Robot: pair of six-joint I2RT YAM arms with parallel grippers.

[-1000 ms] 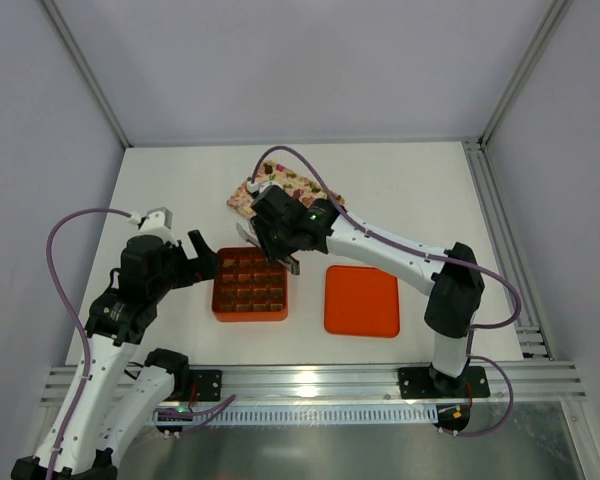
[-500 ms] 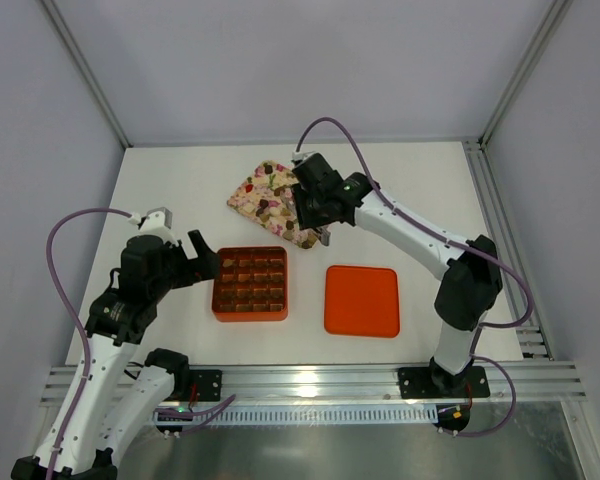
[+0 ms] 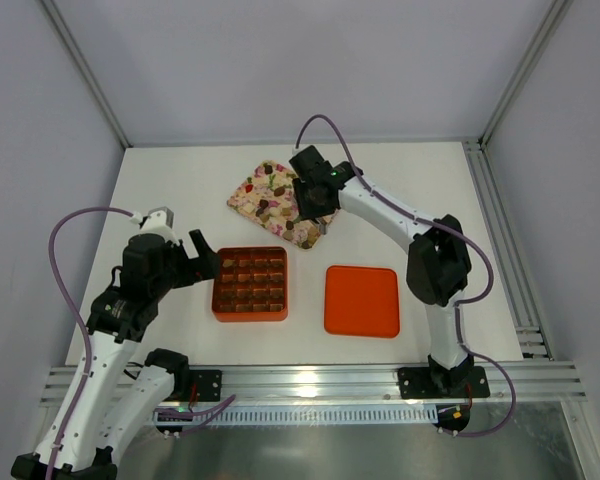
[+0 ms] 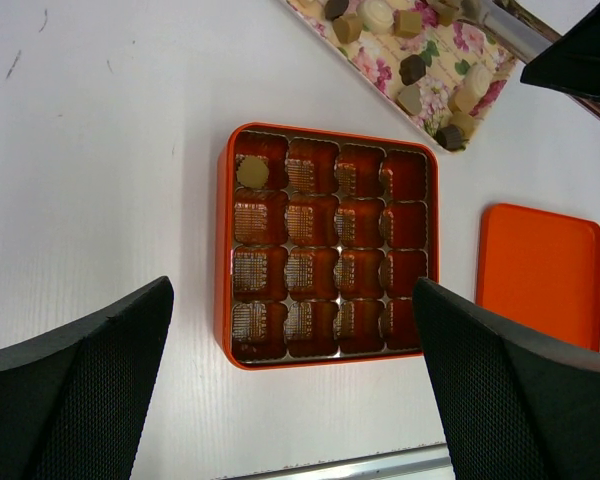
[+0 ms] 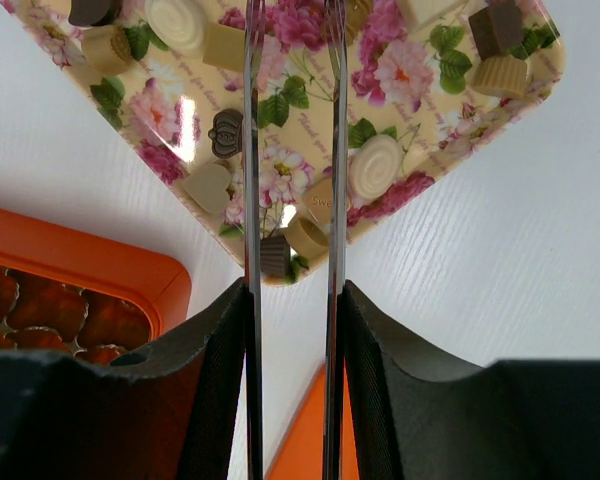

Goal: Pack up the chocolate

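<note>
Here's the chocolate [image 5: 377, 165]: small bite-sized lumps scattered over the floral tray [image 5: 410, 75] at the far middle of the tabletop [image 3: 180, 190]. Colours run from cream through tan to dark brown. There are round discs, a pale heart, little squares, and a dark one with a crown-like moulding. They lie loose and apart on the pink-and-cream print.

One tan round piece [image 4: 252, 172] sits alone in a corner cell of the orange grid box [image 4: 223, 260]. In the left wrist view the other cells show only their ribbed foil floors. The orange lid [image 4: 540, 275] lies flat just beside the box.

The right claw [image 3: 316, 215] hangs over the tray's near edge. Its two thin blades stand a narrow slot apart with the flower print showing between them, and nothing is pinched in the stretch we can see. The blade tips run off the top of the right wrist view. A dark lump at the tray's rim is half hidden behind one blade.

The left claw [image 3: 202, 258] is spread wide beside the box, holding nothing. From the top camera the right wrist covers part of the tray, and the lumps there are too small to sort by shape.
</note>
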